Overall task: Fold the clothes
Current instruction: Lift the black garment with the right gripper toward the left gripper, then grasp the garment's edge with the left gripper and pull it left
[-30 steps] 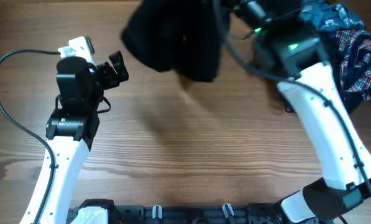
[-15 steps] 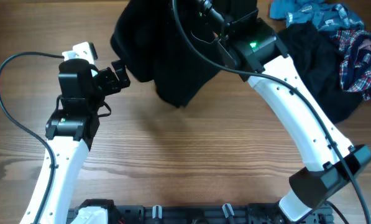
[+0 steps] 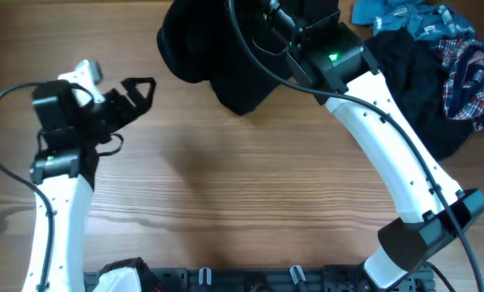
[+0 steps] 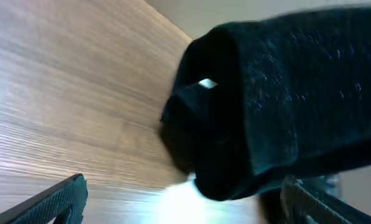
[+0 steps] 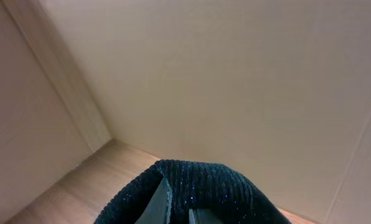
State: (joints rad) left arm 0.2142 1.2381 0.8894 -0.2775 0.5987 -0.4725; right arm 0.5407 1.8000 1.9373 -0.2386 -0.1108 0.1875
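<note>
While the right gripper (image 5: pixel 179 208) stays clamped on a fold of the large black textured garment (image 3: pixel 213 57), holding it bunched near the 12 o'clock edge of the wooden table (image 3: pixel 242 186), the left arm has drawn back toward 9 o'clock over the last half second. The left gripper (image 3: pixel 143 96), then just beside the cloth's edge, now sits apart from it, its jaws spread wide and empty. The garment's lower edge has risen slightly toward 12 o'clock. At 2 o'clock the pile lies as before: another black garment (image 3: pixel 424 105), a teal-blue garment (image 3: pixel 387 15) and a red-blue plaid garment (image 3: pixel 469 73).
</note>
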